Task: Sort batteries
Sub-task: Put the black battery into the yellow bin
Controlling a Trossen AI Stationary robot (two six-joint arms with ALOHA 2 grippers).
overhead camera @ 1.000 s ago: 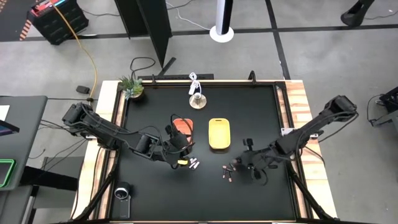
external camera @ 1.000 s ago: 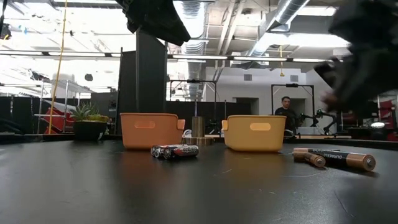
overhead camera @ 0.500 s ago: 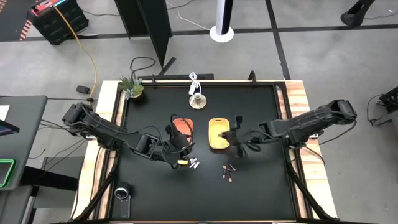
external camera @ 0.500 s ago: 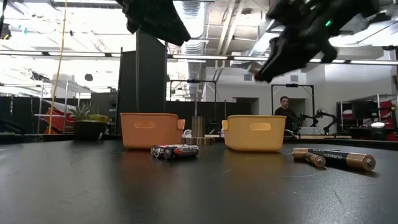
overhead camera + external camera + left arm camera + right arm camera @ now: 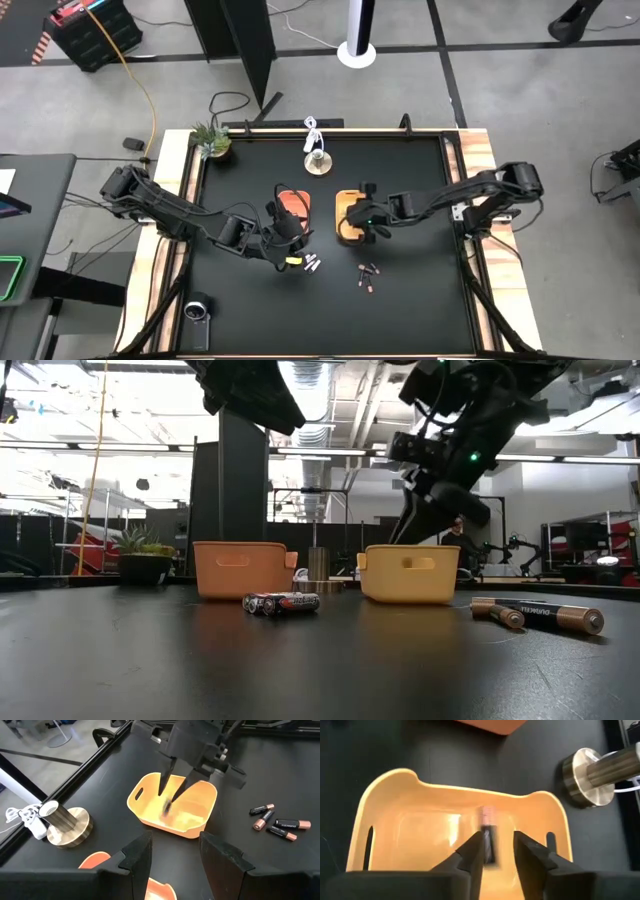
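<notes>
Your right gripper point(image 5: 365, 217) over yellow tray point(image 5: 343, 230), fingers parted, dark battery point(image 5: 488, 838) blurred between them, grasp unclear, left gripper point(image 5: 290, 232) fingers spread at orange tray's point(image 5: 291, 199) 6 o'clock.

Bright overhead ceiling lights point(image 5: 310, 380), glare on table point(image 5: 300, 660), blurred falling battery point(image 5: 488, 837).

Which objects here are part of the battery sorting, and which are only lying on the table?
For the job: falling battery, yellow tray, orange tray, silvery batteries, dark batteries, right end effector, left end effector.

Lying about: small plant, metal stand, white cable.
</notes>
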